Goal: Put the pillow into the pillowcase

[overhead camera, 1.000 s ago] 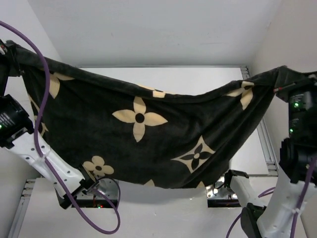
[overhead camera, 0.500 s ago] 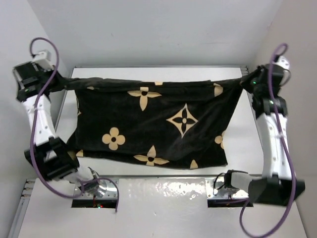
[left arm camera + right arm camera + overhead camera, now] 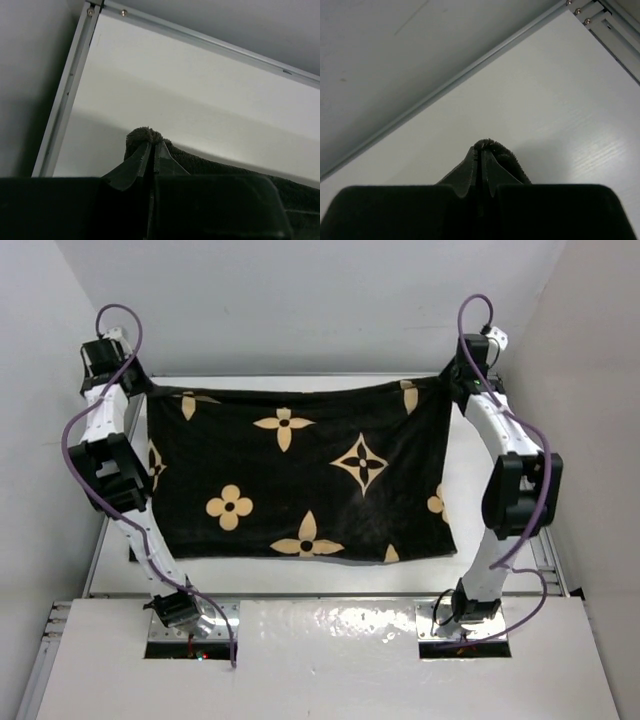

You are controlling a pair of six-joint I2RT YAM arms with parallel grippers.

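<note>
The pillowcase [image 3: 300, 475], black plush with tan flowers and star motifs, lies spread across the white table [image 3: 300, 578]. At its far left corner my left gripper [image 3: 143, 392] is shut on the cloth; the left wrist view shows a dark tuft of pillowcase [image 3: 142, 134] poking past the left gripper [image 3: 152, 145]. At the far right corner my right gripper [image 3: 452, 383] is shut as well, and the right wrist view shows the right gripper [image 3: 481, 150] pinching a fold of pillowcase [image 3: 512, 162]. The pillow is hidden or out of view.
Grey walls stand close at the back, left and right. A metal rail [image 3: 105, 530] runs along the table's edges. Both arm bases [image 3: 175, 612] sit on the near shelf, and the arms reach along the two sides of the cloth.
Both arms have swung the pillowcase down from high near the camera and out toward the far edge. It hung sagging between them before and now lies stretched over the table.
</note>
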